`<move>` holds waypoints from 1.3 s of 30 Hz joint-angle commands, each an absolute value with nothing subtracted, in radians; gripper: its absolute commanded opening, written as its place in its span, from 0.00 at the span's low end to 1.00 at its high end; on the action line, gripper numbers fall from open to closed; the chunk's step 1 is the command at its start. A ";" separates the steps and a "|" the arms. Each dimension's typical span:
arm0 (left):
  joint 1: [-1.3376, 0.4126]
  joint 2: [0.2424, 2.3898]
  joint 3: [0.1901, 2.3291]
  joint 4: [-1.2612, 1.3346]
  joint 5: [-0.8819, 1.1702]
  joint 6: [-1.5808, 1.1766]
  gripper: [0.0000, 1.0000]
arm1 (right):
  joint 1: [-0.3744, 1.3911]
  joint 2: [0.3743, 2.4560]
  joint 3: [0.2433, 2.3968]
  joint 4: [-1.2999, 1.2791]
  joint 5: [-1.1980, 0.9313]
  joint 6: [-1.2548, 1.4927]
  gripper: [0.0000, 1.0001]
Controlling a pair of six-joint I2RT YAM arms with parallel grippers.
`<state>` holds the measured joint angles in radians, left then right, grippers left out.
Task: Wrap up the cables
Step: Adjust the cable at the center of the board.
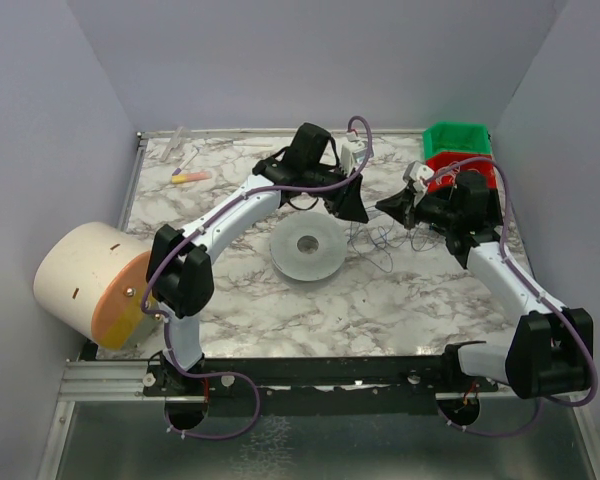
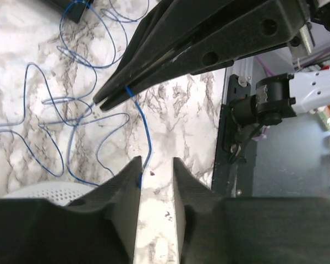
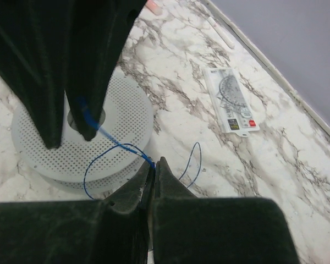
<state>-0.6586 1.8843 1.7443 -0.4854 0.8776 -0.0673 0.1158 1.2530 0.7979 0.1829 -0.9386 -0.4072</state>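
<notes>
**Right gripper (image 2: 104,100) pinches cable (image 2: 146,132), left gripper (image 2: 157,176) unclenched**

Left wrist: your right gripper is clamped on the blue cable, likely presenting a strand to the left gripper, whose jaws stand apart with the strand against one finger. Right wrist: the strand crosses the spool (image 3: 129,115), likely for winding. Top: loose loops lie between spool and right arm

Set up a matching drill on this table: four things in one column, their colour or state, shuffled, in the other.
Things:
A. cable
B. spool
C. top bin
D. right tool

Descriptions:
1. green
2. shut on a thin strand
3. thin and blue
4. white, full of small holes

Pairs: A-3, B-4, C-1, D-2
</notes>
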 commanded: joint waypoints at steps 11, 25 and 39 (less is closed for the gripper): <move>-0.577 1.877 1.864 -0.538 0.866 -0.075 0.61 | 0.094 1.269 0.833 0.200 -0.843 -0.379 0.01; -0.585 2.005 1.941 -0.589 0.881 -0.054 0.64 | 0.093 1.278 0.844 0.171 -0.897 -0.374 0.00; -0.624 2.051 2.021 -0.590 0.950 -0.069 0.59 | 0.094 1.311 0.861 0.129 -0.914 -0.400 0.01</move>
